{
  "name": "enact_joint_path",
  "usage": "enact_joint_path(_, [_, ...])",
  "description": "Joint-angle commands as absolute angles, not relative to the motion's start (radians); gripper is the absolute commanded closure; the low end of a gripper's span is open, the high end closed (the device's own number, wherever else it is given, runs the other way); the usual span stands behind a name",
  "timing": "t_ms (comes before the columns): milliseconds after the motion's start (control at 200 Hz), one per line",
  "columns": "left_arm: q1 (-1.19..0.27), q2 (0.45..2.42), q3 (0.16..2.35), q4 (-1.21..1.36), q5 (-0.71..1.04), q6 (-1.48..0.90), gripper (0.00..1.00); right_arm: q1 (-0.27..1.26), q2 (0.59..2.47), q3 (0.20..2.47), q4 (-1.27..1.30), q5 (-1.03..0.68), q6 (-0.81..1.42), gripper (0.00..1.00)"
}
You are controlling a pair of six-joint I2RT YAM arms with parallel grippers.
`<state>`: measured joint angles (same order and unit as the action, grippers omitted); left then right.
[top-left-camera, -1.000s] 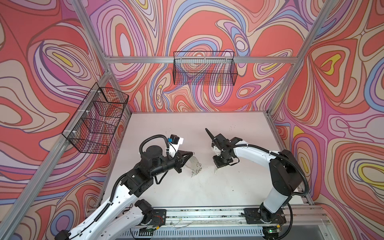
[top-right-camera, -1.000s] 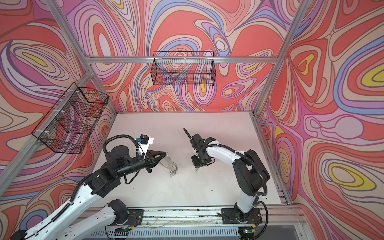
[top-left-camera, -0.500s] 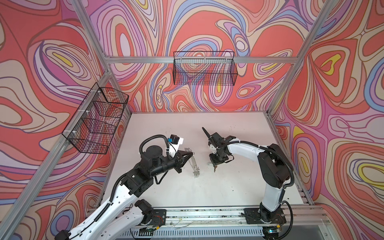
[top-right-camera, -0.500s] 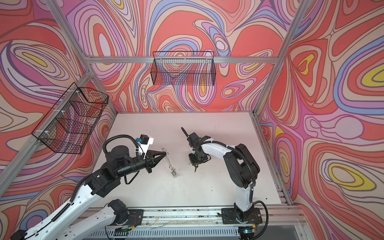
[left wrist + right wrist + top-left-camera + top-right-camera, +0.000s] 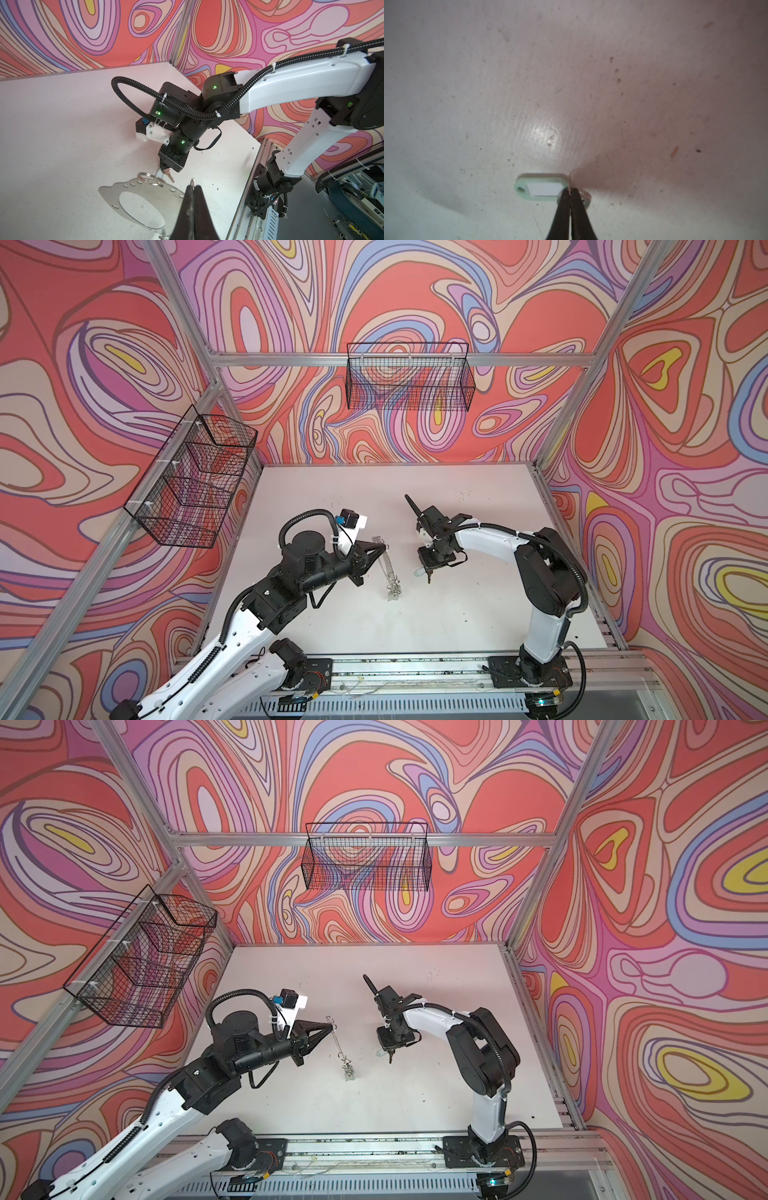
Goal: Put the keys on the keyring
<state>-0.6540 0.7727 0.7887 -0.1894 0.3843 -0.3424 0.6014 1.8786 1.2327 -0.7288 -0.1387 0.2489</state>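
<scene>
While I watched remotely, left gripper (image 5: 386, 548) had its jaws pressed together on a wire loop (image 5: 192, 181) at the rim of the keyring (image 5: 112, 194), lower centre of frame | right gripper (image 5: 570, 192) was clamped on a key (image 5: 170, 177), pale tag (image 5: 538, 188) just beside its tips, low centre.

I've got the keyring (image 5: 386, 566) up on edge at the middle of the table (image 5: 332, 497), rim pinched near its far end by the left gripper (image 5: 384, 546), bunch of keys (image 5: 392, 593) at its near end toward the front. Right gripper (image 5: 428, 571) sits just right of it, apart, clamped on one key (image 5: 170, 177); its tag (image 5: 539, 188) sticks out left toward the keyring, low over the table. Back-wall basket (image 5: 409, 377) behind, left-wall basket (image 5: 195, 481) off left.
</scene>
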Motion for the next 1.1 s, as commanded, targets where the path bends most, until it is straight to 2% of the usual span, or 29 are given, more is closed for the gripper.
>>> enact_joint_path(0, [-0.657, 0.761, 0.784, -0.142, 0.387, -0.35, 1.0, 0.597, 1.871, 1.217, -0.716, -0.135, 0.255, 1.0])
enact_joint_path(305, [-0.657, 0.765, 0.785, -0.143, 0.379, -0.344, 1.0, 0.597, 1.768, 1.141, -0.615, -0.124, 0.25, 1.0])
enact_joint_path(736, [-0.657, 0.779, 0.828, -0.146, 0.364, -0.31, 1.0, 0.597, 1.314, 0.899, -0.239, -0.158, 0.17, 1.0])
enact_joint_path(951, [-0.657, 0.79, 0.872, -0.195, 0.422, -0.162, 1.0, 0.597, 1.136, 0.799, -0.012, -0.237, 0.136, 1.0])
enact_joint_path(1092, [-0.657, 0.783, 0.861, -0.185, 0.47, -0.042, 1.0, 0.597, 1.064, 0.801, 0.018, -0.274, 0.084, 1.0])
